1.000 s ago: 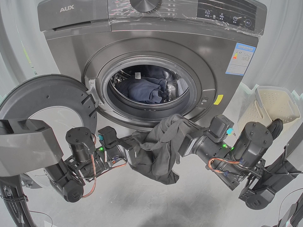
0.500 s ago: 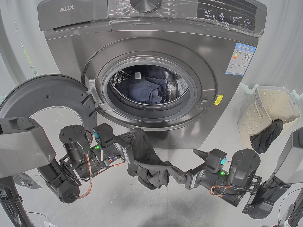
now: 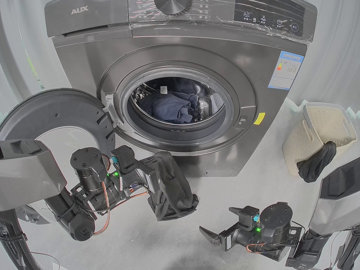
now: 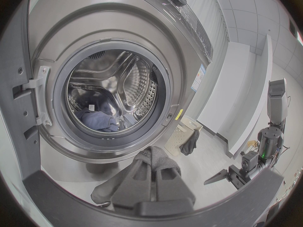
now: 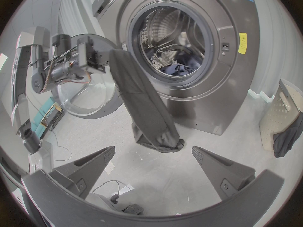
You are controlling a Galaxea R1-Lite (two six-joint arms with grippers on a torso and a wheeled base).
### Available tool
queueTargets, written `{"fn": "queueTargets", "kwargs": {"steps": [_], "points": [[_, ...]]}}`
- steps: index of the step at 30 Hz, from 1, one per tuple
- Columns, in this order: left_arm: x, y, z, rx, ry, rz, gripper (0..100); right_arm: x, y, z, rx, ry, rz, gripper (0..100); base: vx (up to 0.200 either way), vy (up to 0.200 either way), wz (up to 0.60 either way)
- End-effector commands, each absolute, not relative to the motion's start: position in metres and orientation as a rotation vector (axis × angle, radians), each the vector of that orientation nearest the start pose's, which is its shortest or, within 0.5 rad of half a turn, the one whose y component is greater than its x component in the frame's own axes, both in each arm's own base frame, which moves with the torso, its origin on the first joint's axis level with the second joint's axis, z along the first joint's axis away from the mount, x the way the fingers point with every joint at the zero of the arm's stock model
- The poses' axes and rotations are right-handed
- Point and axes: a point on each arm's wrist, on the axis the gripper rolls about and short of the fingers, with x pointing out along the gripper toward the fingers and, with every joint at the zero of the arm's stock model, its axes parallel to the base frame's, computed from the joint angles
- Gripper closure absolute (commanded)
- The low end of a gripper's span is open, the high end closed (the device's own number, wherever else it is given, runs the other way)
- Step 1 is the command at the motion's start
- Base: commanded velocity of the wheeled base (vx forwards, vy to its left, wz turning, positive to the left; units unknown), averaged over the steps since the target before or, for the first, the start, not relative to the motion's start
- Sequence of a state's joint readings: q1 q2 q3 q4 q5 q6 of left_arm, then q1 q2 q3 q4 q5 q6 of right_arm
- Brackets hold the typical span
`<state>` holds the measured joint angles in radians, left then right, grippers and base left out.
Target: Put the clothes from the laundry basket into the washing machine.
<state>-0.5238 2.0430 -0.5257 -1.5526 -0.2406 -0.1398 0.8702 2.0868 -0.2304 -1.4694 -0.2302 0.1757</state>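
The left tool (image 4: 153, 171) is pinched tight on a dark grey piece of clothing (image 3: 172, 192). The clothing hangs down from the tool in a long fold toward the floor (image 3: 232, 192). It is in front of the washing machine (image 3: 210, 49), just below the round opening and a little to the left of it. It is not inside the machine.

The right tool (image 3: 215, 218) is low down on the right, well apart from the hanging clothing. Its two fingers are spread wide and it holds nothing.

The washing machine door (image 3: 56, 109) is swung wide open to the left. Inside the drum (image 4: 132, 79) lie some dark blue clothes (image 3: 172, 107).

The cream laundry basket (image 3: 330, 124) stands on the floor to the right of the machine. One more dark piece of clothing (image 3: 317, 162) hangs over the basket's front edge, half in and half out.
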Motion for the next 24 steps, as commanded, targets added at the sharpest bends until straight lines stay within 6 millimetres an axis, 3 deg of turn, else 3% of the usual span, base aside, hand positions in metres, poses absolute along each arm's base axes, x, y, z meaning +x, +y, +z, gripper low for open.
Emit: {"fn": "queueTargets", "kwargs": {"steps": [1,11,24], "points": [[0.278,-0.166,0.101,-0.140,0.014,-0.765,100,0.172,0.217,0.034,-0.034,0.363,0.651,0,0.000,0.000,0.00],[0.278,-0.167,0.100,-0.139,0.018,-0.767,100,0.201,0.276,0.056,0.074,0.168,0.715,0,0.000,0.000,0.00],[0.278,-0.167,0.099,-0.139,0.020,-0.767,100,0.235,0.311,0.048,0.106,0.083,0.706,0,0.000,0.000,0.00]]}}
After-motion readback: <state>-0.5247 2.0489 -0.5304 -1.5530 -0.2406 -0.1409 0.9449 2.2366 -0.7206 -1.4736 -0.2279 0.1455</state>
